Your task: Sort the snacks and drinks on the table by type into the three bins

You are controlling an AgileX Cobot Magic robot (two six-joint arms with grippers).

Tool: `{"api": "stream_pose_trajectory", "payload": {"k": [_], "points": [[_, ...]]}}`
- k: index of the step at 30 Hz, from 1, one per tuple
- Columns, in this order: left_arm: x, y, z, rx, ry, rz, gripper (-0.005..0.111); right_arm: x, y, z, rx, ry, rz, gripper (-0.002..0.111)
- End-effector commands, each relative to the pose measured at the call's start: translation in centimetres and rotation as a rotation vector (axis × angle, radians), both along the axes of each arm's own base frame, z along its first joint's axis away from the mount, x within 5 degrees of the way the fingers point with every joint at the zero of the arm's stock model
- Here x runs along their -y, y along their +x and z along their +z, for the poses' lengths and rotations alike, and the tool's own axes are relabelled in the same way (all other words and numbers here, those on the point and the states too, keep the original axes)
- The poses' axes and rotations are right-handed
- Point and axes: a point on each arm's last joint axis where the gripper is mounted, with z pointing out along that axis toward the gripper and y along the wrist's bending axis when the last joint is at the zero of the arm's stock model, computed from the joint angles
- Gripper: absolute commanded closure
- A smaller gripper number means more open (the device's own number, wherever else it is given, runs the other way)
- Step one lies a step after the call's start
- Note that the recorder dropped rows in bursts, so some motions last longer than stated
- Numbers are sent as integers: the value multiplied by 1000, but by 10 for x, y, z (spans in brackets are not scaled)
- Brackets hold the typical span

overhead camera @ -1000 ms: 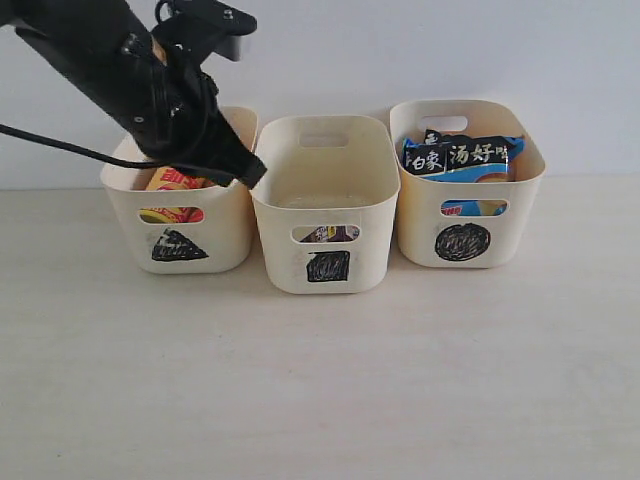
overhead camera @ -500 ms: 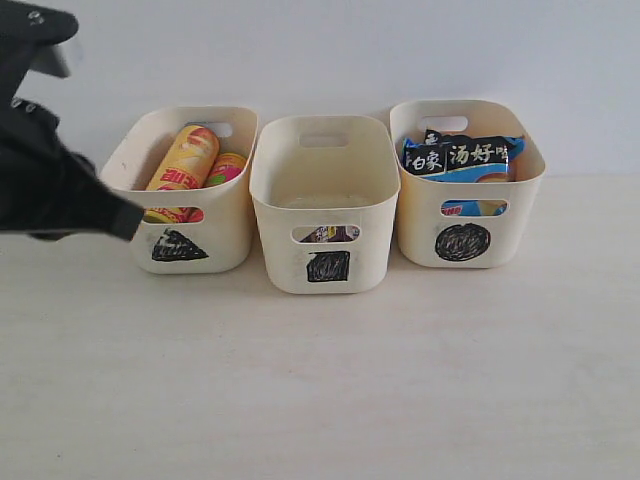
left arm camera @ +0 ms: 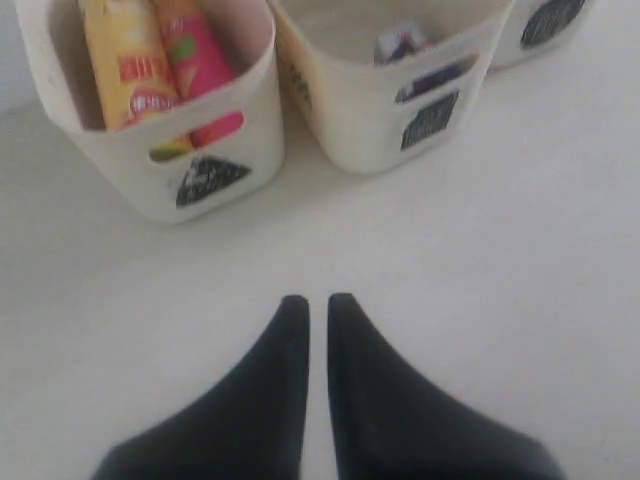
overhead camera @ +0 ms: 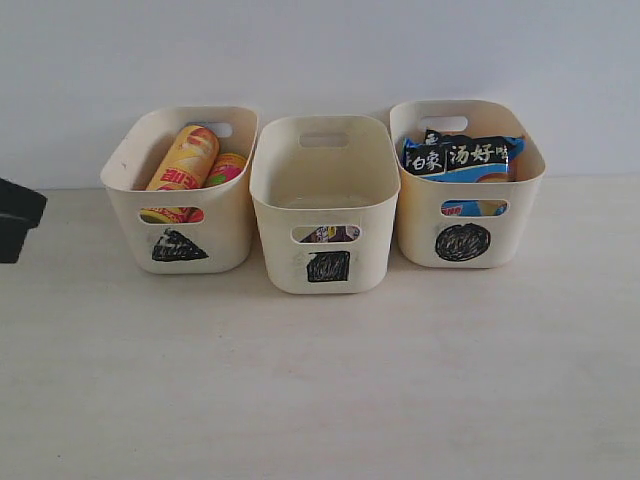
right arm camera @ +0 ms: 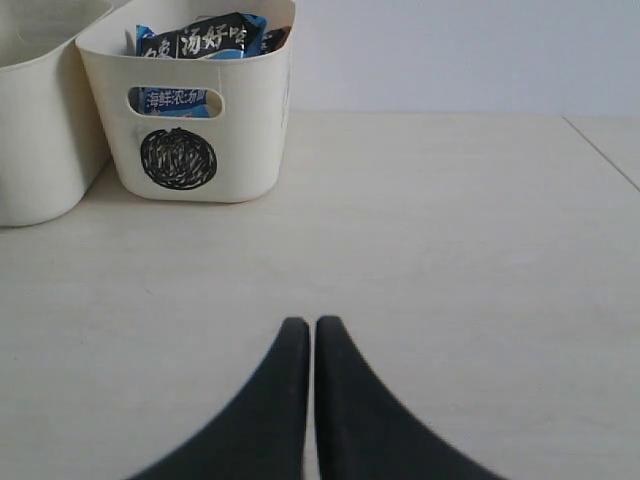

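Note:
Three cream bins stand in a row on the table (overhead camera: 320,380). The triangle bin (overhead camera: 130,170) holds the yellow-orange chip tube (overhead camera: 185,158) and the pink one (overhead camera: 226,167). Through the handle of the square bin (overhead camera: 280,200) a dark purple carton (overhead camera: 328,234) shows; the blue-and-white carton is hidden. In the circle bin (overhead camera: 415,215) lies the blue noodle packet (overhead camera: 462,156); the orange packet is hidden. My left gripper (left arm camera: 317,300) is shut and empty over bare table in front of the triangle bin (left arm camera: 120,170). My right gripper (right arm camera: 313,322) is shut, empty, well back from the circle bin (right arm camera: 250,120).
A white wall rises right behind the bins. A black piece of the left arm (overhead camera: 15,220) shows at the left edge of the exterior view. A table seam (right arm camera: 600,150) runs off to one side in the right wrist view.
The left arm has drawn back from over the triangle bin to the left edge of the exterior view, uncovering both chip tubes. Bins and their contents have not moved.

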Motion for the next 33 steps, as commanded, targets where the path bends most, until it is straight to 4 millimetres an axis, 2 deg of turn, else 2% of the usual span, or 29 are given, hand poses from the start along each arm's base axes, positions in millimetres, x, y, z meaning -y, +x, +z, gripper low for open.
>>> {"api": "stream_pose_trajectory", "payload": {"k": [1, 6, 11, 17, 27, 33], "points": [[-11, -22, -6, 164, -77, -31, 102, 0, 0, -1, 7, -7, -3, 108], [-30, -44, -14, 286, -150, 5, 102, 0, 0, -1, 7, -7, -3, 108], [-49, -59, -34, 353, -165, 91, 102, 0, 0, -1, 7, -7, -3, 108], [-62, -76, -57, 470, -197, 157, 102, 0, 0, -1, 7, -7, -3, 108], [-76, -96, -107, 583, -234, 280, 102, 0, 0, -1, 7, -7, -3, 108], [-77, -97, -120, 568, -230, 280, 102, 0, 0, -1, 7, -7, -3, 108]]}}
